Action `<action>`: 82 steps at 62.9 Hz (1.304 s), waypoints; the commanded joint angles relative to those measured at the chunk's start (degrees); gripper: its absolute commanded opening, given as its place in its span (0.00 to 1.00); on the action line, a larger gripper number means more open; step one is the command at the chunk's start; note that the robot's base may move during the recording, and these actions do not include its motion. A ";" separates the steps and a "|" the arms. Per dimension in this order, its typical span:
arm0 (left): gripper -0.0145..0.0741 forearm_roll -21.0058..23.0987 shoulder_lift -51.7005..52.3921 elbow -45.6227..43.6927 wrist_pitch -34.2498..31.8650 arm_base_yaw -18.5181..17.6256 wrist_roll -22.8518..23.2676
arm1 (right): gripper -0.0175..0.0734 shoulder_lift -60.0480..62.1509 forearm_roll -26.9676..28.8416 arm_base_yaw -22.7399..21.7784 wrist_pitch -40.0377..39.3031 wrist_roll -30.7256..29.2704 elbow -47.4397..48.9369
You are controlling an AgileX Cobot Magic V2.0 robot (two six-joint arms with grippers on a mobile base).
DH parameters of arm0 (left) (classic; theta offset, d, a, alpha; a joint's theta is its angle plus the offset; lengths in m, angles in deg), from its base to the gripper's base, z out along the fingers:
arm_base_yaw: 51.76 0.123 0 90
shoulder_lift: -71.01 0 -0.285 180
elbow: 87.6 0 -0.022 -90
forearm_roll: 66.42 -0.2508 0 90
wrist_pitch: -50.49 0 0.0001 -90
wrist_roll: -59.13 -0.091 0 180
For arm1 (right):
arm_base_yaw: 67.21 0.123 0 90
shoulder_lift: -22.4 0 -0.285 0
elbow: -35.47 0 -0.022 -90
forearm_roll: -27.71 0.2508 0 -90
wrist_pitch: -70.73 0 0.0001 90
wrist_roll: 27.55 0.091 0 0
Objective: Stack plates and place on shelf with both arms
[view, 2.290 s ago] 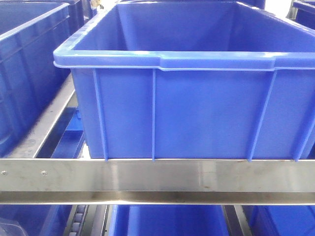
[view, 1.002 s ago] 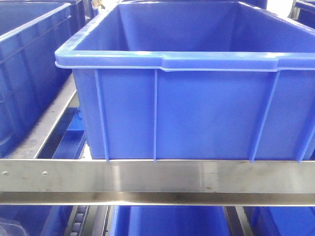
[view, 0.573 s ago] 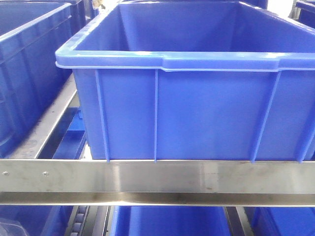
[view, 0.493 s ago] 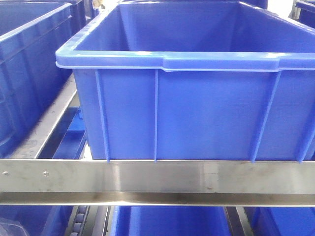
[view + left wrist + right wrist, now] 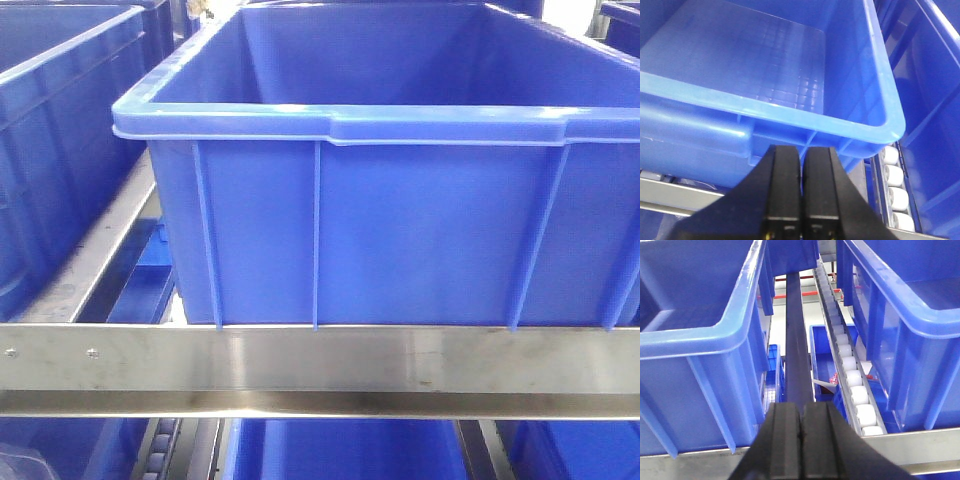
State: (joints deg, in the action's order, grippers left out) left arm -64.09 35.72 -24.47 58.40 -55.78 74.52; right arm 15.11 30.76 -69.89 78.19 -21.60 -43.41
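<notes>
1. A large, deep blue plastic crate [image 5: 400, 200] with vertical ribs on its front wall and a thick rolled rim fills the front-facing view; what can be seen of its inside is bare blue plastic.
2. It sits on a rack, just behind a brushed stainless steel front rail [image 5: 320, 365] that runs across the frame beneath it.
3. A second blue plastic bin [image 5: 55, 130] stands to the left on the same level, and more blue bins show on the level below the rail.
4. In the left wrist view, the crate's grid-patterned floor [image 5: 785, 85] is visible with nothing on it.
5. A lane of small white plastic rollers [image 5: 852, 380] runs away from the camera between two blue bins in the right wrist view; a few similar rollers [image 5: 892, 192] show at the crate's corner in the left wrist view.
6. The left black clamp gripper [image 5: 801, 200] hovers in front of the crate's rim with its two fingers pressed together, holding nothing.
7. The right black clamp gripper [image 5: 801, 445] hangs above the steel rail, its fingers likewise together and empty.
8. The pale plates appear in none of the three views, so their place cannot be told.
</notes>
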 commanded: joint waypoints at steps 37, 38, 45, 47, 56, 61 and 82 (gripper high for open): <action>0.26 -0.95 2.75 -1.28 -4.50 -0.10 -0.36 | 0.26 1.33 -0.59 -0.26 -5.65 0.09 0.97; 0.26 -1.49 3.52 -0.98 -4.52 0.03 -0.36 | 0.26 1.33 -0.59 -0.26 -5.65 0.09 0.97; 0.26 -5.49 8.20 2.40 -4.62 0.36 -0.36 | 0.26 1.33 -0.59 -0.26 -5.65 0.09 0.97; 0.26 -6.44 10.04 3.95 -4.62 0.36 -0.36 | 0.26 1.33 -0.59 -0.26 -5.65 0.09 0.97; 0.26 -7.42 18.33 11.52 -4.62 0.36 -0.36 | 0.26 1.33 -0.59 -0.26 -5.65 0.09 0.97; 0.26 -7.17 22.28 14.66 -4.62 0.59 -0.20 | 0.26 1.33 -0.59 -0.26 -5.65 0.09 0.97; 0.26 -7.46 28.96 15.91 1.15 4.34 -0.20 | 0.26 1.33 -0.59 -0.26 -5.65 0.09 0.97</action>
State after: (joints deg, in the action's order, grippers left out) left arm -71.00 63.52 -9.79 63.53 -51.76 74.21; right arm 15.11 30.76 -69.89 78.09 -21.51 -43.41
